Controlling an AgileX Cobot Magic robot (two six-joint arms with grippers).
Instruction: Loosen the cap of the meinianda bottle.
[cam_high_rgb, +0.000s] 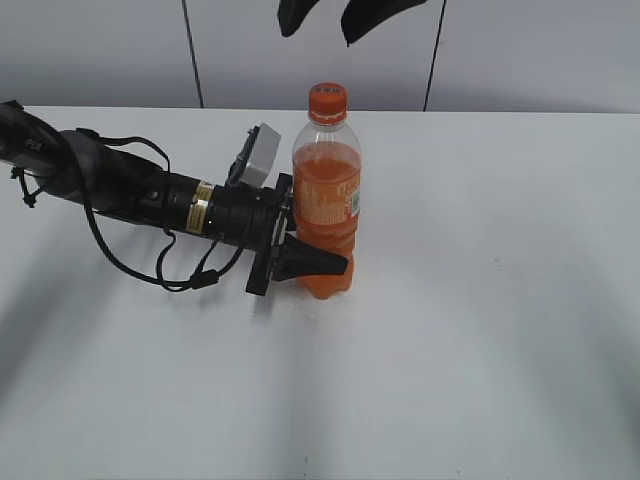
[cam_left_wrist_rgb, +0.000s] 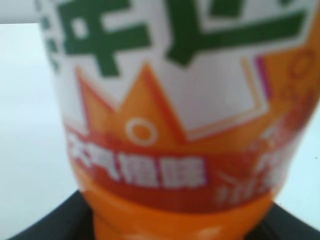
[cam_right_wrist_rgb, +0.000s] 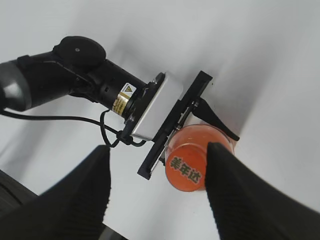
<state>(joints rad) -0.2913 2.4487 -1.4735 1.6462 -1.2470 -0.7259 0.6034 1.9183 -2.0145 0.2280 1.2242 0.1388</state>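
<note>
Clamping the meinianda bottle (cam_high_rgb: 327, 205) low with my left tool (cam_high_rgb: 305, 262) so it's not spinning; right tool (cam_right_wrist_rgb: 157, 187) hanging spread above the cap (cam_right_wrist_rgb: 187, 167), gripping nothing

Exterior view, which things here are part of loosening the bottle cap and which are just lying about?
Part of the job:
- meinianda bottle, upright
- cap, on the bottle
- left gripper, fingers around the bottle's lower body
- right gripper, open, above the cap

Lying about:
- nothing; only the bare white table
</note>
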